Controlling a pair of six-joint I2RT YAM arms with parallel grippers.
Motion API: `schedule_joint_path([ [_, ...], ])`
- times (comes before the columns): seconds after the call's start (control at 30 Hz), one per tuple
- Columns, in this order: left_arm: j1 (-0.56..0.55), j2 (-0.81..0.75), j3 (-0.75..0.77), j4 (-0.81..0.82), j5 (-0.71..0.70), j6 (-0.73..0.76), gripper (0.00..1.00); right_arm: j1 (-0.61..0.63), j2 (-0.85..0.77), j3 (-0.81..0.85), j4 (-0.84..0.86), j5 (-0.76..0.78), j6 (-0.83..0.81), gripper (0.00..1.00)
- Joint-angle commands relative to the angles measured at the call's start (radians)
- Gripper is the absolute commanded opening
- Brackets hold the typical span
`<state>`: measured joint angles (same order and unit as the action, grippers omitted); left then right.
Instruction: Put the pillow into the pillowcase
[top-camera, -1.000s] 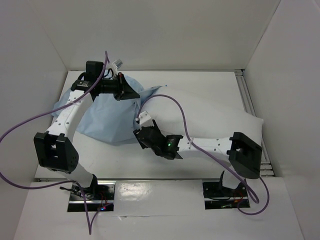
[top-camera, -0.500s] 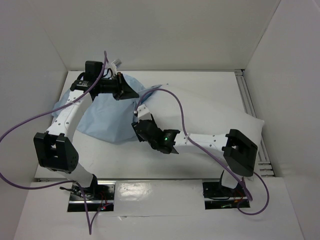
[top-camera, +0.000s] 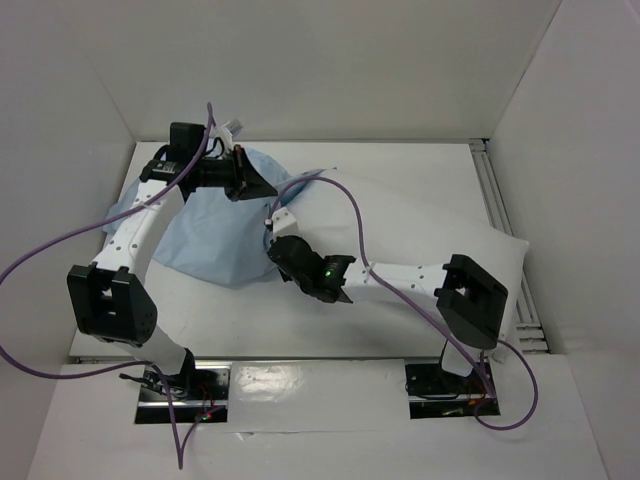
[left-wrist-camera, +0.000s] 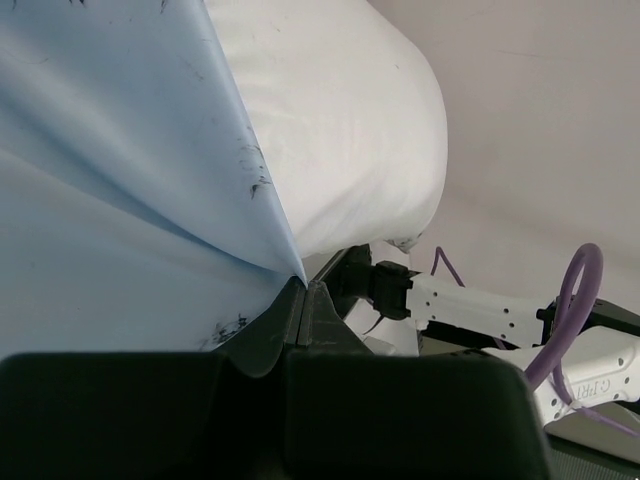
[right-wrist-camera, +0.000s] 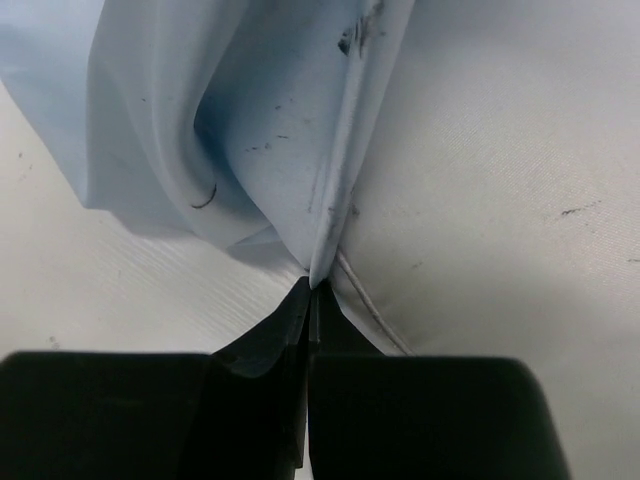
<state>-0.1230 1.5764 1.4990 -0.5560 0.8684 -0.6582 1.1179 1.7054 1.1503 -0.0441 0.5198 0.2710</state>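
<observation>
The light blue pillowcase (top-camera: 205, 235) lies limp at the left of the table, its open end facing right. The plump white pillow (top-camera: 430, 225) stretches from that opening to the right wall, its left end at or just inside the mouth. My left gripper (top-camera: 266, 189) is shut on the opening's far edge, and the blue cloth (left-wrist-camera: 120, 170) hangs from the closed tips (left-wrist-camera: 303, 286) beside the pillow (left-wrist-camera: 340, 120). My right gripper (top-camera: 271, 244) is shut on the opening's near edge. There the blue hem (right-wrist-camera: 335, 200) is pinched at the tips (right-wrist-camera: 312, 290) against the pillow (right-wrist-camera: 500, 170).
White walls enclose the table on three sides. A metal rail (top-camera: 497, 195) runs along the right edge. Purple cables (top-camera: 355, 225) loop from both arms, the right one's over the pillow. The right arm (left-wrist-camera: 470, 310) shows low in the left wrist view.
My right gripper has moved left and away from me to the pillowcase's near edge and shut on it. The left arm has kept still, holding the far edge.
</observation>
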Motion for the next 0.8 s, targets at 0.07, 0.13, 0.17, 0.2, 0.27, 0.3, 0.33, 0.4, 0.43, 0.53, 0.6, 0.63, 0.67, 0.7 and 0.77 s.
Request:
schedule_joint_path([
  [0.07,0.022,-0.013,0.041,0.038,0.026,0.002,0.0,-0.001,-0.137,0.005,0.087,-0.07,0.005,0.0],
  [0.13,0.032,0.008,0.062,0.028,0.038,0.002,0.0,-0.001,-0.186,0.005,0.087,-0.113,-0.006,0.0],
  [0.17,0.033,0.017,0.108,0.007,0.038,0.011,0.0,-0.001,-0.238,0.005,0.087,-0.127,-0.016,0.0],
  [0.2,0.033,0.028,0.134,-0.01,0.038,0.02,0.0,-0.001,-0.265,0.018,0.078,-0.16,-0.016,0.0],
  [0.27,0.033,0.054,0.206,-0.048,0.038,0.031,0.0,-0.001,-0.337,0.034,0.047,-0.185,-0.016,0.0],
  [0.3,0.033,0.063,0.225,-0.061,0.038,0.041,0.0,0.008,-0.36,0.046,0.009,-0.194,-0.016,0.0],
  [0.33,0.033,0.063,0.237,-0.073,0.038,0.042,0.0,0.008,-0.383,0.046,-0.009,-0.195,-0.016,0.0],
  [0.4,0.033,0.072,0.237,-0.093,0.038,0.068,0.0,0.017,-0.45,0.002,-0.055,-0.205,0.009,0.0],
  [0.43,0.033,0.073,0.218,-0.104,0.038,0.068,0.0,0.017,-0.467,-0.018,-0.075,-0.217,0.022,0.0],
  [0.53,0.033,0.025,0.107,-0.104,0.014,0.092,0.0,0.037,-0.524,-0.147,-0.12,-0.218,0.112,0.0],
  [0.6,0.01,-0.001,0.006,-0.104,-0.002,0.111,0.0,0.046,-0.553,-0.261,-0.132,-0.218,0.196,0.0],
  [0.63,0.01,-0.012,-0.022,-0.104,-0.015,0.111,0.0,0.055,-0.562,-0.297,-0.143,-0.195,0.224,0.0],
  [0.67,-0.004,-0.032,-0.046,-0.104,-0.028,0.123,0.0,0.056,-0.563,-0.331,-0.158,-0.178,0.253,0.0],
  [0.7,-0.015,-0.041,-0.09,-0.104,-0.037,0.123,0.0,0.056,-0.576,-0.359,-0.158,-0.178,0.295,0.0],
  [0.77,-0.015,-0.065,-0.123,-0.094,-0.048,0.123,0.0,0.083,-0.586,-0.394,-0.181,-0.156,0.335,0.0],
])
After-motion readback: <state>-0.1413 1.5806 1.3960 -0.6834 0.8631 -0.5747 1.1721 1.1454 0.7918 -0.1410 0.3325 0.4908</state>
